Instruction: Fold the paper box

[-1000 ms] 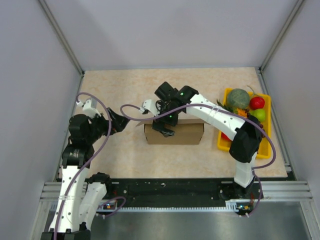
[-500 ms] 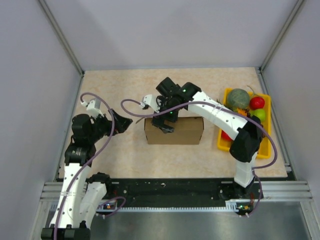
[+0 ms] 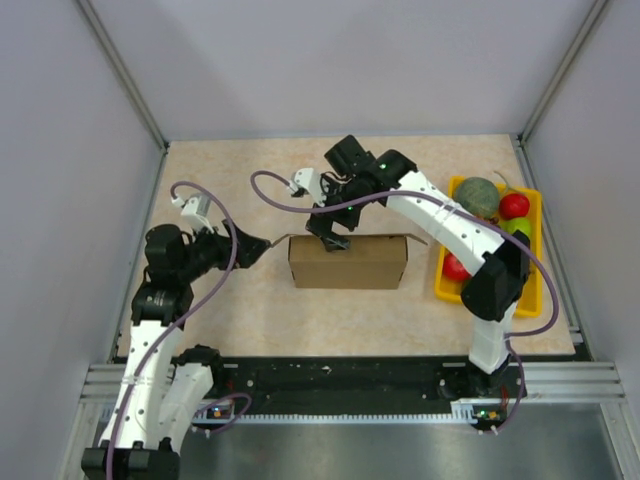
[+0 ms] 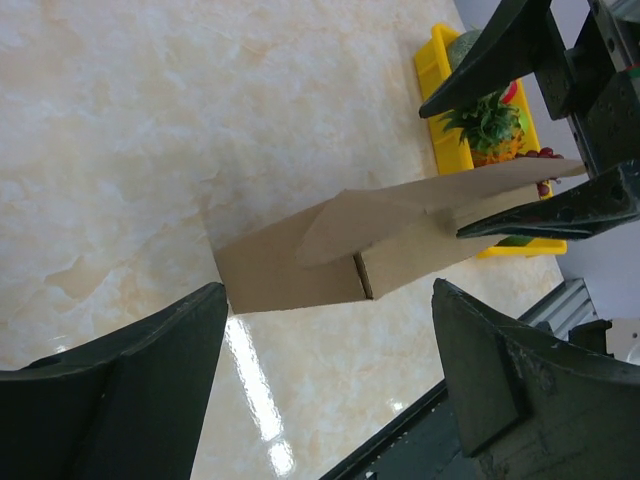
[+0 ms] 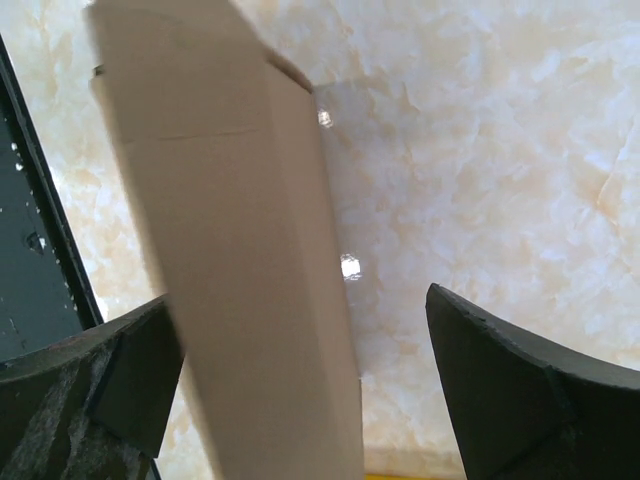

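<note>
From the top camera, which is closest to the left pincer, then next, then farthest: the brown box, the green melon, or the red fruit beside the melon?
1. Brown box: just right of the left pincer, mid-table.
2. Green melon: at the back of the yellow tray, on the far right.
3. Red fruit: right of the melon, so farthest.

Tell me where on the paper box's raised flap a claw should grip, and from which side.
Probably the free edge of the raised flap, approached from above. It stands off the paper box as a thin sheet with both faces exposed, so one finger can go on each face. The open right claw straddles it there.
</note>
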